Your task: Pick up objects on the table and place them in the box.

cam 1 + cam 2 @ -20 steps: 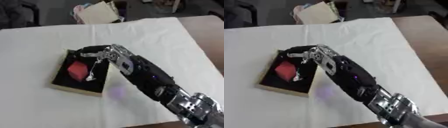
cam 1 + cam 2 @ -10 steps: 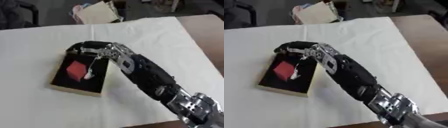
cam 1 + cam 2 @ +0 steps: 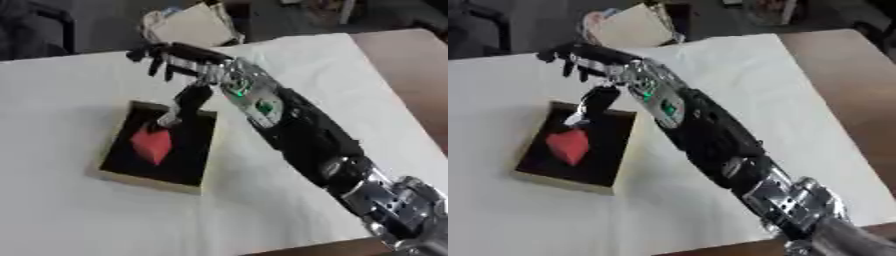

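Box (image 3: 202,150) with red object (image 3: 151,145), right hand (image 3: 179,59) above.

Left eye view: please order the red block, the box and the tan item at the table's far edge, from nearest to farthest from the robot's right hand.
From the right hand:
1. Box: just below the hand, its far rim under the thumb.
2. Red block: inside the box, near the middle.
3. Tan item: beyond the hand, at the far edge.
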{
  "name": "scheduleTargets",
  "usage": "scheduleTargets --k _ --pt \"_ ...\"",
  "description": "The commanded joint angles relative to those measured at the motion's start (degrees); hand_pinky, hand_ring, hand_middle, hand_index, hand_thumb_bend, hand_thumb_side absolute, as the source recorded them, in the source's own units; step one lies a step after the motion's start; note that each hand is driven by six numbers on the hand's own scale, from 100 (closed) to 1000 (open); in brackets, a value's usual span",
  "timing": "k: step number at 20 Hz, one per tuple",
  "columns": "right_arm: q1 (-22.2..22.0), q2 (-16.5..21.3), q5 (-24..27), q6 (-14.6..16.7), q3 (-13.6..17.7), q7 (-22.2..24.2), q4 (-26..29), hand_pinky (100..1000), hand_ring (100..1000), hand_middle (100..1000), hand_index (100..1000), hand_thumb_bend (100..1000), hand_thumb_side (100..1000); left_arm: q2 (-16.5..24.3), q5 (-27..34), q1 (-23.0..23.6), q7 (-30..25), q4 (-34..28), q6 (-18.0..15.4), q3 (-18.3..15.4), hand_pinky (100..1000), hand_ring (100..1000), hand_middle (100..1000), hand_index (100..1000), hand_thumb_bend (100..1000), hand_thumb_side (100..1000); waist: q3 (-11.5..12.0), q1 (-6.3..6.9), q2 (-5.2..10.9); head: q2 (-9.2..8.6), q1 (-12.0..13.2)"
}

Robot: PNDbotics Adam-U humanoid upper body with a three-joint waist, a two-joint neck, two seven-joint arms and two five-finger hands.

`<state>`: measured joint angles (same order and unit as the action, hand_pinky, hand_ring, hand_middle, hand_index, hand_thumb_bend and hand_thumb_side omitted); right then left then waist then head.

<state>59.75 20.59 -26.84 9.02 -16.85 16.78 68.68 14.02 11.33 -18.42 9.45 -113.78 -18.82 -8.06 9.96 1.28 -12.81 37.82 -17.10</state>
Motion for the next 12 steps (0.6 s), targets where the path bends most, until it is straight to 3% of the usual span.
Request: scheduleTargets --k 1,6,9,12 --pt "2.84 4.76 2.14 -3.31 4.82 -5.10 -0.01 576 735 844 978 644 442 1.13 -0.17 -0.18 0.27 -0.81 0.13 -0.55 805 666 672 809 214 435 -0.09 -0.14 1.45 0.40 0.40" --pt "5.26 9.69 4.24 -8.55 14.15 -16.01 -9.19 510 678 782 936 618 465 1.51 -0.52 0.28 0.60 -0.81 0.23 -0.80 806 666 672 809 214 435 -0.45 -0.47 1.98 0.24 1.05" --pt "6.71 11.70 10.12 -10.58 20.32 -26.46 -19.89 485 651 751 912 582 453 1.64 -0.67 0.41 0.68 -0.81 0.33 -0.80 806 667 672 809 214 435 -0.44 -0.64 2.30 0.29 1.23" --pt "8.09 14.06 14.86 -11.42 23.56 -36.14 -33.14 476 648 741 898 543 440 1.93 -0.76 0.49 0.60 -0.81 0.36 -0.71 805 667 672 809 215 435 0.07 -0.85 2.60 0.16 1.18"
